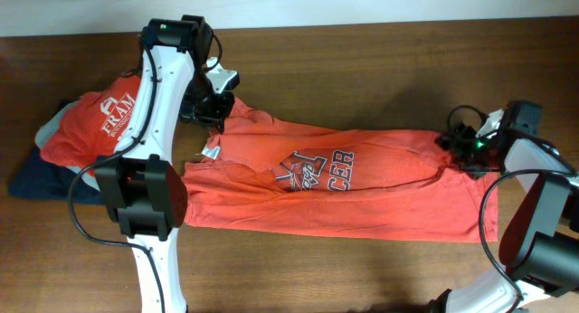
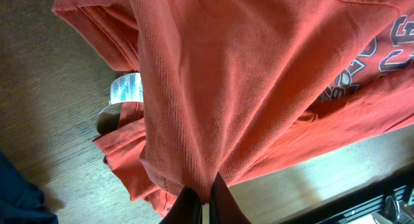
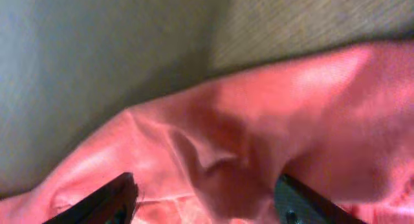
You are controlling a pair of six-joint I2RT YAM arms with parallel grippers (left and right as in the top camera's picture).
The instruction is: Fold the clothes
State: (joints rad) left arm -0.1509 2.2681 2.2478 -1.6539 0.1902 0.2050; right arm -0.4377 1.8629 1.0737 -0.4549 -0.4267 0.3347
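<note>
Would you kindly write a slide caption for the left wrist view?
Left pincer shut on a fold of the orange-red printed T-shirt over brown wooden table.

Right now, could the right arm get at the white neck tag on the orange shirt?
Probably not. The neck tag lies at the far end of the shirt, beside the left gripper, while the right gripper sits at the opposite end.
</note>
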